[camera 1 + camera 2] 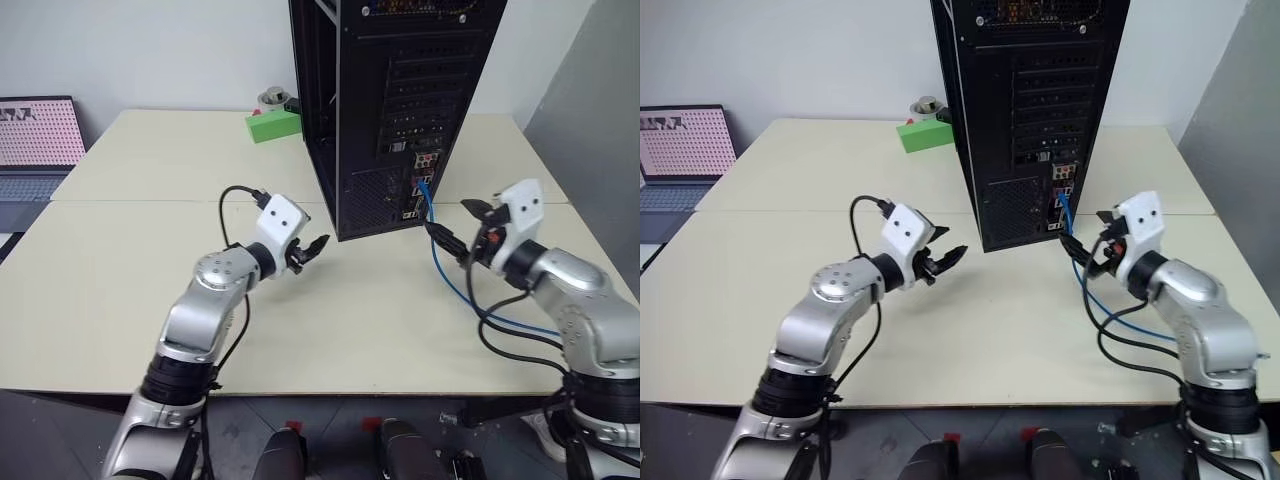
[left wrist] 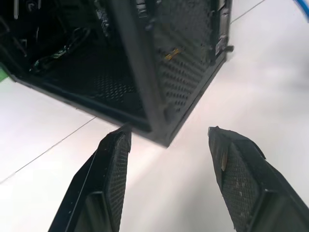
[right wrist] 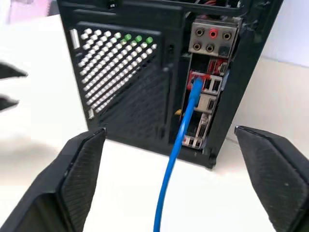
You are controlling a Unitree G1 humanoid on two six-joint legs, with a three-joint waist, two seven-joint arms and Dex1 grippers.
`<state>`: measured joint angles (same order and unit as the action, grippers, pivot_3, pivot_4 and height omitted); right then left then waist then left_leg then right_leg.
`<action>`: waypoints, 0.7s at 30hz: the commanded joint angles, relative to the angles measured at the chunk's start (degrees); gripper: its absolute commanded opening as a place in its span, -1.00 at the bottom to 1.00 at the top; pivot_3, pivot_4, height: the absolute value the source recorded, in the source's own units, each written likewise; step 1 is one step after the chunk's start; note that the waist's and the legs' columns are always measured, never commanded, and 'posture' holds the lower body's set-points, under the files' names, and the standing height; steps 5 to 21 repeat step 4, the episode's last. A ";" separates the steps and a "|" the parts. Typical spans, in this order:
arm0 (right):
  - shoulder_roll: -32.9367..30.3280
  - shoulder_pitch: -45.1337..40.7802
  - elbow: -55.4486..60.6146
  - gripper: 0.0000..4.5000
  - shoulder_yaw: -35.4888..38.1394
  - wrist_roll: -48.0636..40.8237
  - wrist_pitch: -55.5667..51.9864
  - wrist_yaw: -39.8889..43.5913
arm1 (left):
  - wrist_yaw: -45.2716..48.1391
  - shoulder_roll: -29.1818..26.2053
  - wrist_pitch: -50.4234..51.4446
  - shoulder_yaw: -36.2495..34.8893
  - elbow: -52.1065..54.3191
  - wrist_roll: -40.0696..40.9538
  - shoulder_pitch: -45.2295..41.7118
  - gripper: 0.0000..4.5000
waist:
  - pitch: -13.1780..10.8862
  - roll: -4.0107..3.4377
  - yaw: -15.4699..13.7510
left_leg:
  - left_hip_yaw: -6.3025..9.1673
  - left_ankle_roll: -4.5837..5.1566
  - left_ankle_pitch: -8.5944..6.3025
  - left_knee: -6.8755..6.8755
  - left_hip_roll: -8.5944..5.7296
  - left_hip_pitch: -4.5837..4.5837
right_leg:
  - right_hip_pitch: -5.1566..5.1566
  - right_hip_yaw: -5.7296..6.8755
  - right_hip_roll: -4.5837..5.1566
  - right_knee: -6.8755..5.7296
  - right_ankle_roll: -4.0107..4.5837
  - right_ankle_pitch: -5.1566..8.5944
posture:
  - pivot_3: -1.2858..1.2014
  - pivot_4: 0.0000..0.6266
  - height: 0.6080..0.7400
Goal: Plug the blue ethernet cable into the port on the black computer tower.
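The tower (image 1: 400, 110) stands upright at the top centre of the head views, on the cream table (image 1: 150, 260), its rear panel facing the camera. The cable (image 3: 181, 145) is plugged into the port (image 3: 197, 83) in the connector cluster at the lower right of that panel. From there it hangs down to the table and trails off toward the lower right of the frame, passing beside the right arm.

The right gripper (image 3: 169, 145) hovers just right of the tower's base, its fingers (image 3: 77, 174) spread wide and empty. In the right wrist view the cable runs between them, touching neither.

The left gripper (image 1: 312, 250) sits left of the tower's base, near its lower corner, fingers (image 2: 113, 169) partly apart and holding nothing.

A green box (image 1: 272, 124) lies behind the tower at upper centre. A laptop (image 1: 35, 140) sits at the left edge.
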<state>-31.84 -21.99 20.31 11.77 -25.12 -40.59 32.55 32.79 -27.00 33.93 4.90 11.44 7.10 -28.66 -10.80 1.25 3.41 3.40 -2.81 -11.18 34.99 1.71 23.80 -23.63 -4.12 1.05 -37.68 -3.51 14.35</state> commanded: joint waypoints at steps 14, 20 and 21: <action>-4.57 0.99 2.35 0.99 5.06 -5.25 0.58 3.87 | 7.06 -5.59 -2.63 -4.27 2.47 4.74 2.06 0.21 | 0.00 0.00 -0.03 | -0.01 0.00 0.00 0.01 0.00 -0.01 | 0.00 0.00 0.00 0.00 0.00 0.00 | 0.03 -0.52 1.00; -4.57 0.99 2.35 0.99 5.06 -5.25 0.58 3.87 | 7.06 -5.59 -2.63 -4.27 2.47 4.74 2.06 0.21 | 0.00 0.00 -0.03 | -0.01 0.00 0.00 0.01 0.00 -0.01 | 0.00 0.00 0.00 0.00 0.00 0.00 | 0.03 -0.52 1.00; -4.57 0.99 2.35 0.99 5.06 -5.25 0.58 3.87 | 7.06 -5.59 -2.63 -4.27 2.47 4.74 2.06 0.21 | 0.00 0.00 -0.03 | -0.01 0.00 0.00 0.01 0.00 -0.01 | 0.00 0.00 0.00 0.00 0.00 0.00 | 0.03 -0.52 1.00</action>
